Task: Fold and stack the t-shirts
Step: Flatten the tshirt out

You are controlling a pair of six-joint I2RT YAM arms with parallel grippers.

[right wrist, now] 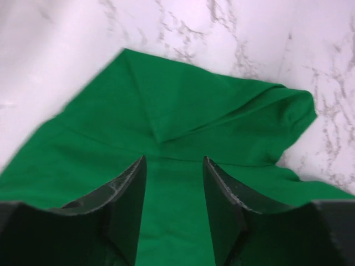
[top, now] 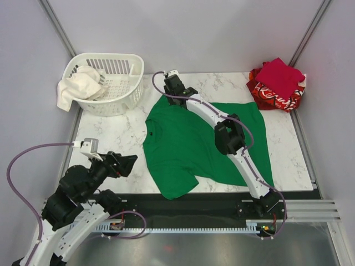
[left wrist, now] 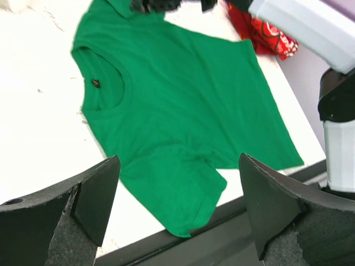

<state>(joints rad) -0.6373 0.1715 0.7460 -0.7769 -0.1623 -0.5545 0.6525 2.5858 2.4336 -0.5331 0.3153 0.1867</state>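
Note:
The bright green t-shirt (top: 188,141) lies spread flat in the middle of the marble table, collar to the left, near sleeve hanging over the front edge. It also shows in the left wrist view (left wrist: 177,111) and the right wrist view (right wrist: 183,138). My right gripper (top: 169,94) is open just above the far sleeve, whose corner is folded over. My left gripper (top: 130,163) is open and empty, held above the table left of the shirt. The crimson t-shirt (top: 280,75) lies folded on the red printed t-shirt (top: 266,97) at the far right corner.
A white slatted basket (top: 113,83) stands at the far left with a white cloth (top: 75,86) hanging over its rim. A black rail (top: 183,202) runs along the table's front edge. Grey walls close in the sides.

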